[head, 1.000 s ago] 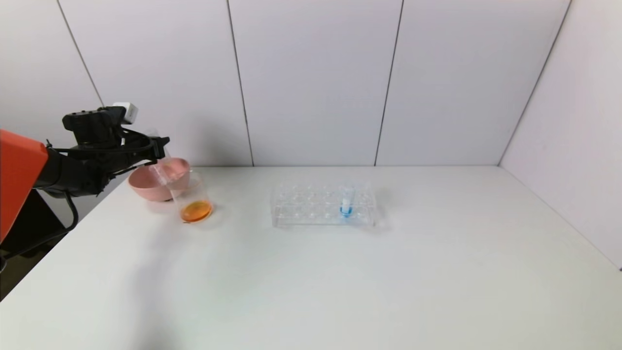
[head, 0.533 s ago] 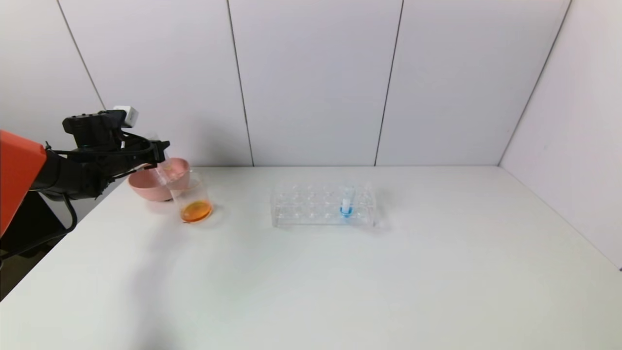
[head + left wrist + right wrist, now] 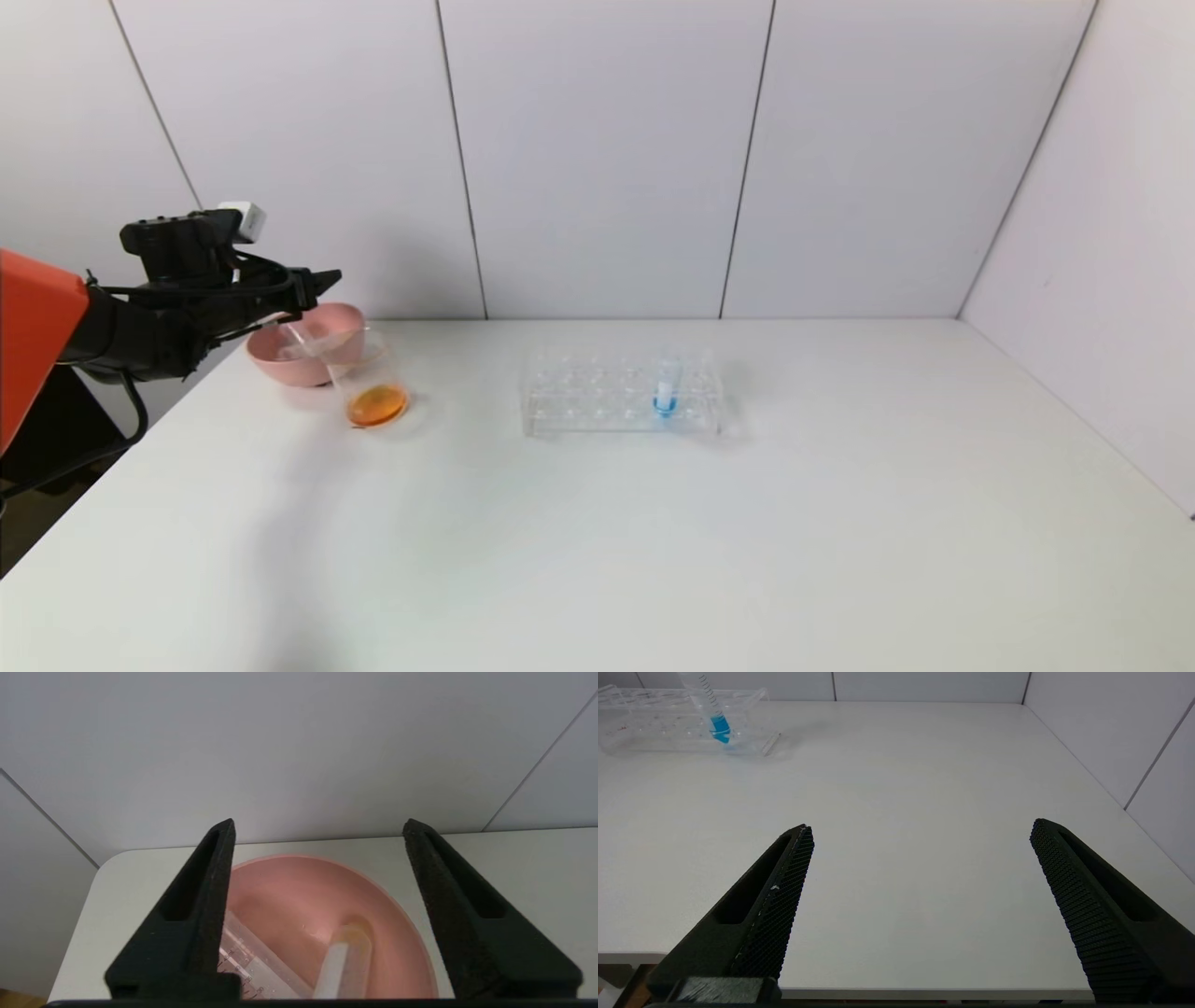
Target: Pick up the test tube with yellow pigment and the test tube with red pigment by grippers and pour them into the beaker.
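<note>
The left gripper point(image 3: 317, 833) hangs just above the pink bowl point(image 3: 299, 891), its two black jaws spread wide with nothing between them. Two emptied test tubes lie in the bowl below it. One point(image 3: 348, 961) rests along the bowl's floor with a faint orange tint at its rounded tip; it may be the test tube with red pigment, though so little residue is left that this is only a judgement. The other point(image 3: 254, 966), with graduation marks, lies close under one finger point(image 3: 205, 905), and its colour cannot be told.

In the head view the beaker point(image 3: 369, 378) stands just in front of the pink bowl, touching or nearly so, with orange liquid point(image 3: 377, 404) pooled at its bottom. That blend suggests both pigments are already poured in, so the task looks essentially done.

Farther from the bowl, beyond the beaker, the clear tube rack point(image 3: 621, 392) holds a single blue-liquid tube point(image 3: 665, 387) upright.

The tubes are light, rigid, smooth and thin-walled, so they would slip under a loose pinch and might crack under a hard one. The best hold is across the mid-length, clear of the rounded tip.

The right gripper point(image 3: 920, 833) is parked over the table's near edge, well apart from the bowl, jaws wide and empty.
</note>
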Robot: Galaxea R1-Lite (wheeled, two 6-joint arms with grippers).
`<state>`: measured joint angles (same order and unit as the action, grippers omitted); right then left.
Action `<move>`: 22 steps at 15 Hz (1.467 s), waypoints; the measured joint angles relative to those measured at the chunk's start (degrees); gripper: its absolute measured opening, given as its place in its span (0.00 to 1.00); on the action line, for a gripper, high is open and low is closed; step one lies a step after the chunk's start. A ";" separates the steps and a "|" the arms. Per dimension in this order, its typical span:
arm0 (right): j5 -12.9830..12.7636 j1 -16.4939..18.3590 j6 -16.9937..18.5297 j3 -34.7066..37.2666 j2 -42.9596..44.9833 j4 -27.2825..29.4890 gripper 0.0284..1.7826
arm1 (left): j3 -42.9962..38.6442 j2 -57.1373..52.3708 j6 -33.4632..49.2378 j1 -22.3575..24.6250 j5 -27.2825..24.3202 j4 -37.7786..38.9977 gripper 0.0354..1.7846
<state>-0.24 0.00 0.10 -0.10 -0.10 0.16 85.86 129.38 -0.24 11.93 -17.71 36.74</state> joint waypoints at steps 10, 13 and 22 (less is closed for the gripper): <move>-0.02 0.00 0.00 0.00 0.00 0.02 0.95 | -2.67 -5.78 -0.85 -0.06 -0.04 1.16 0.99; -0.02 0.00 0.00 0.00 0.00 0.02 0.95 | -5.79 -13.20 -1.38 -0.28 0.00 0.82 0.99; 0.00 0.00 0.00 0.00 0.00 0.02 0.95 | -18.16 -55.52 -1.49 0.05 -2.49 -18.31 0.99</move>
<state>-0.24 0.00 0.10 -0.10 -0.10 0.18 67.69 73.86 -1.73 11.98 -20.20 18.43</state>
